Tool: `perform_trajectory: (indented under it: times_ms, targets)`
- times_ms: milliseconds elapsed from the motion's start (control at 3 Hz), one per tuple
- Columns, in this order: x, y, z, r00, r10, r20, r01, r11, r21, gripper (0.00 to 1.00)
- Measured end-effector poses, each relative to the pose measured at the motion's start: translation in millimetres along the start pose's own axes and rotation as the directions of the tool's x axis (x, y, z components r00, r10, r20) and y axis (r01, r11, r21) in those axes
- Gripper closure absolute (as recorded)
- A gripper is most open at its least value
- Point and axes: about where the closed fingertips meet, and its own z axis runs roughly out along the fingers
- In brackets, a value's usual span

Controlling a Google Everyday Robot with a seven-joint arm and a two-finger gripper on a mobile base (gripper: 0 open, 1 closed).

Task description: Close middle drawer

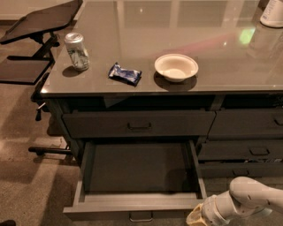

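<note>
One drawer (141,172) stands pulled out to what looks like nearly its full reach, low in the near middle of the scene, under the shut upper drawer (139,123). Its grey inside faces up, and its front, with the small handle (141,216), lies at the near edge of view. By my judgement the closing has only just begun, so nearly the whole push back into the cabinet is left.

The gripper (196,217) sits at the near right, just beside the right end of the drawer front, on the end of the white arm (250,198) that comes in from the right. It is slightly open, but I cannot tell whether it touches the front. It grasps nothing that I can see.

On the top (199,35), well clear of the drawer's path, stand a can (76,51) at the left, a blue packet (125,73) beside it and a white bowl (176,67) further right. A white container (272,13) sits at the far right corner, and a dark stand (40,22) is off to the far left.

Nothing shows inside the drawer or behind it that would block the slide. The one concern I see is that a push at the right end, off the handle, could skew the drawer on its runners.
</note>
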Motion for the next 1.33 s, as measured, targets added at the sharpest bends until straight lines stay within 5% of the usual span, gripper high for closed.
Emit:
perform_trajectory:
  times_ms: [667, 1000, 1333]
  targets:
    - [-40, -51, -15, 0.997, -0.080, -0.007, 0.080, 0.9948, 0.063, 0.35]
    - [-59, -77, -3, 0.994, -0.107, -0.017, 0.107, 0.9928, 0.053, 0.12]
    - [-63, -84, 2, 0.993, -0.114, -0.021, 0.115, 0.9923, 0.046, 0.00]
